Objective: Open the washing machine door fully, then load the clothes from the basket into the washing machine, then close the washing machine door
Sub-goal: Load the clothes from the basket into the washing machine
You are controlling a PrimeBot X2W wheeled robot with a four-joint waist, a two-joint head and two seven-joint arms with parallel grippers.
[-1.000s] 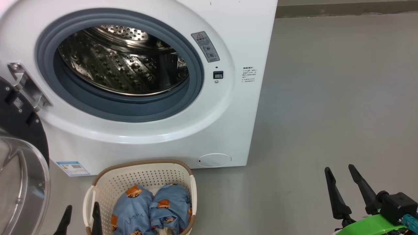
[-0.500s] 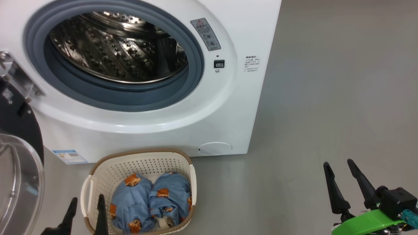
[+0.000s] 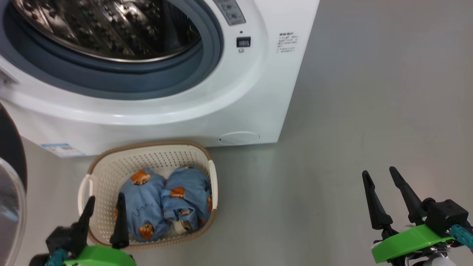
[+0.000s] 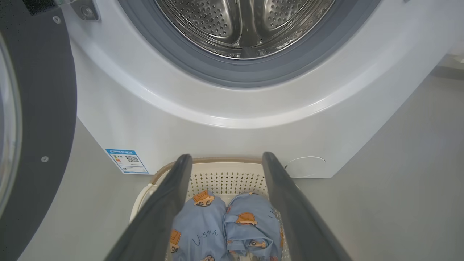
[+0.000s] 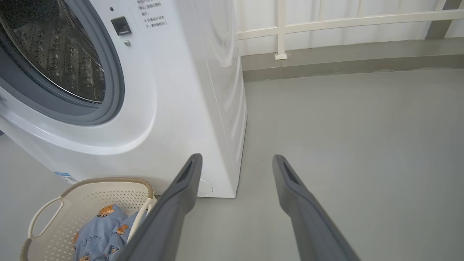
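The clothes (image 3: 166, 199), light blue cartoon-printed fabric bundles, are lying in the cream perforated plastic basket (image 3: 147, 146) at 6 o'clock beneath the white washing machine (image 3: 258, 92); the left gripper (image 3: 106, 195), fingers spread and empty, is hovering at its 7 o'clock rim, likely risking hooking and tipping it; the right gripper (image 3: 378, 171), likewise spread, is waiting at 3 o'clock over smooth grey floor (image 3: 369, 92).

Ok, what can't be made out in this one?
- Door: head view, cut off by the left edge; its opening angle is unclear.
- Clothes: head view, bundled in the basket; piece count and what lies beneath are hidden.
- Drum: head view, top cut off by the upper edge.
- Print: head view, too small to read.
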